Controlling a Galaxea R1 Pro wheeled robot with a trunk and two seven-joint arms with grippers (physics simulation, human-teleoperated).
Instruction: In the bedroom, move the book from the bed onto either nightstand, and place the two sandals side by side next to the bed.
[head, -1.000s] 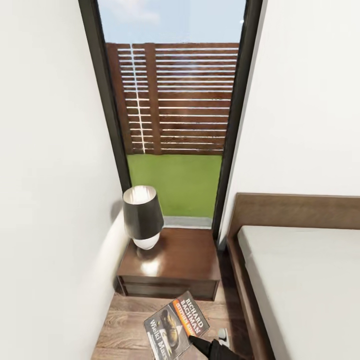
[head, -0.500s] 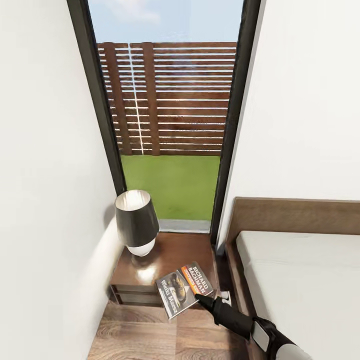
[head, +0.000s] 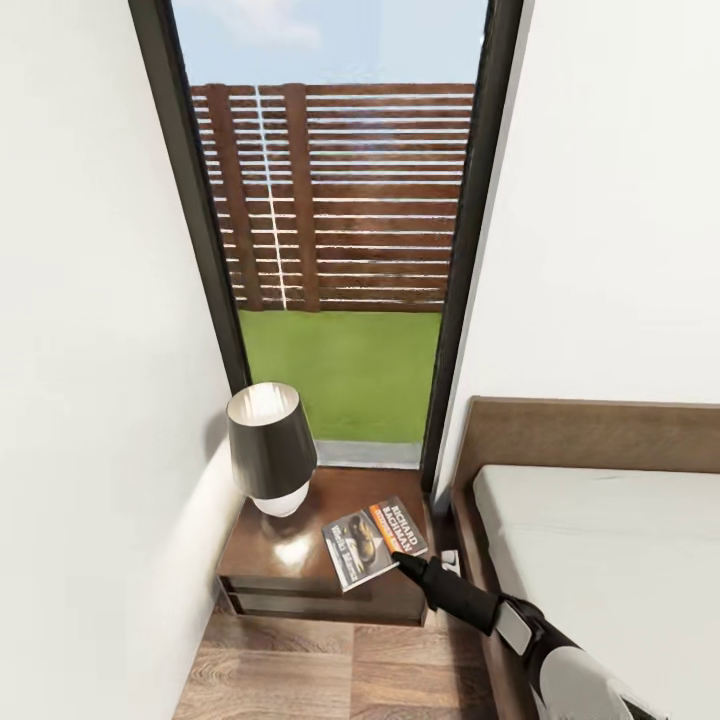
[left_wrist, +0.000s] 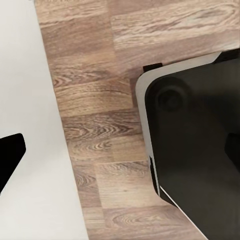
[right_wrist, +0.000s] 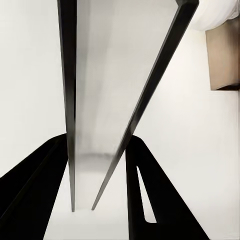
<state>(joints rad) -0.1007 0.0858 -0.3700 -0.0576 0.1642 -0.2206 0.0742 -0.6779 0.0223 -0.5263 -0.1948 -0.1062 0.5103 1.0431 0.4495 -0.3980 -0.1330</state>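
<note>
The right gripper (head: 403, 559) pinches the near corner of the dark-grey hardcover book (head: 373, 541) with its orange band, holding it over the front right part of the glossy reddish-brown wooden nightstand (head: 290, 555), beside the dark-shaded lamp (head: 268, 455). This looks like the placing step of the book job: I can't tell if the cover already rests on the wood, so the next move calls for easing it down flat, then opening the fingers. The left gripper's two finger tips show wide apart, over the white surface and the robot's dark base, and the sandals remain to be dealt with.

Right arm (head: 520, 625) — black forearm, white casing
</note>
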